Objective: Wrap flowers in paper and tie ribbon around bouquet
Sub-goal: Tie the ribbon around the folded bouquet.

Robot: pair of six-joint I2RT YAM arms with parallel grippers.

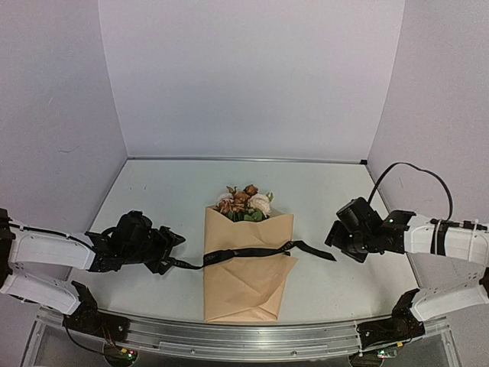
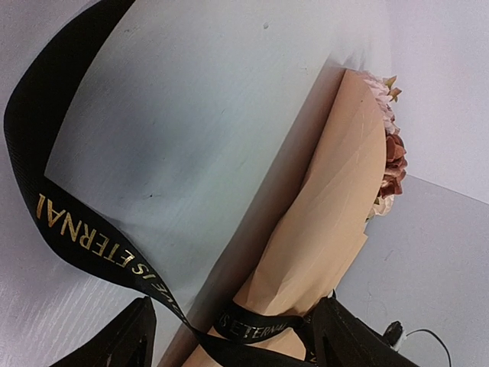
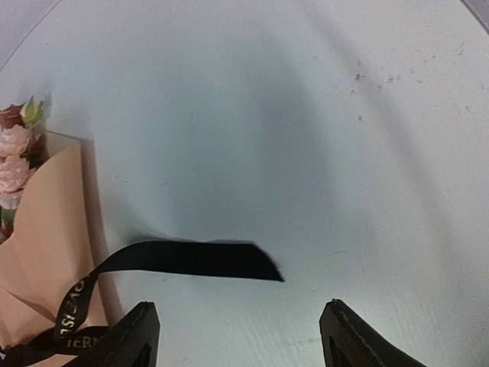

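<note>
The bouquet lies flat mid-table, its tan paper [image 1: 246, 279] folded into a cone with the pink and brown flowers [image 1: 244, 202] at the far end. The black ribbon [image 1: 244, 252] crosses the cone's middle. One tail runs left to my left gripper [image 1: 174, 248], the other lies loose on the table, ending just short of my right gripper [image 1: 336, 238]. In the left wrist view the gripper [image 2: 237, 336] is open; the ribbon [image 2: 69, 222] loops between its fingers unpinched, beside the paper [image 2: 336, 206]. My right gripper [image 3: 237, 336] is open and empty, the ribbon's tail [image 3: 199, 260] ahead of it.
White walls close in the table at the back and both sides. A metal rail [image 1: 244, 338] runs along the near edge between the arm bases. A black cable [image 1: 412, 170] arcs above the right arm.
</note>
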